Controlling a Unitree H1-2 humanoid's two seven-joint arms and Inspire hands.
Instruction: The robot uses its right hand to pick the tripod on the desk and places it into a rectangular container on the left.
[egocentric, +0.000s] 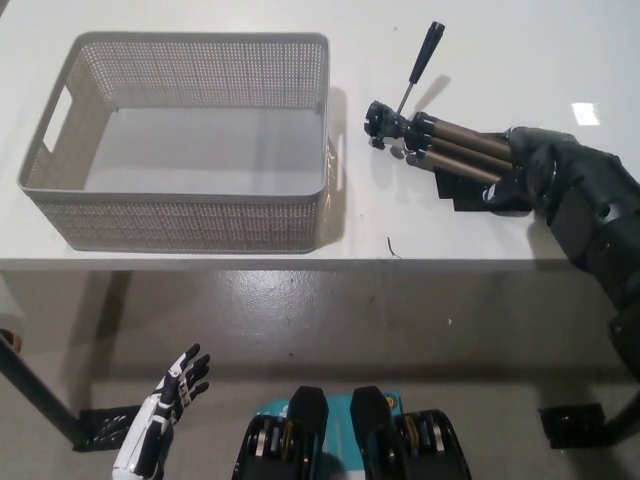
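A white desk (520, 60) fills the upper part of the head view, its front edge running across the middle, with grey floor (330, 320) below. On the desk's left part stands the basket (180, 215), a rectangular container of pale perforated mesh with a cut-out handle in its left wall; its inside shows only a bare bottom. The basket's right wall is just beside the tripod's head, with a narrow strip of bare desk between them.

The tripod (440, 145) lies on its side on the desk's right part, its bronze legs folded together and pointing to the right, its black head towards the basket. A thin black handle (424, 55) juts up and away from the head, ending in a dark grip. A flat black patch (465, 190) lies beneath the legs.

The black right hand (535, 165) is wrapped round the far ends of the legs, fingers curled over them. The white left hand (160, 405) is at the lower left, in front of the desk and about level with its top, fingers spread and holding nothing. A small dark mark (392, 248) sits near the desk's front edge.
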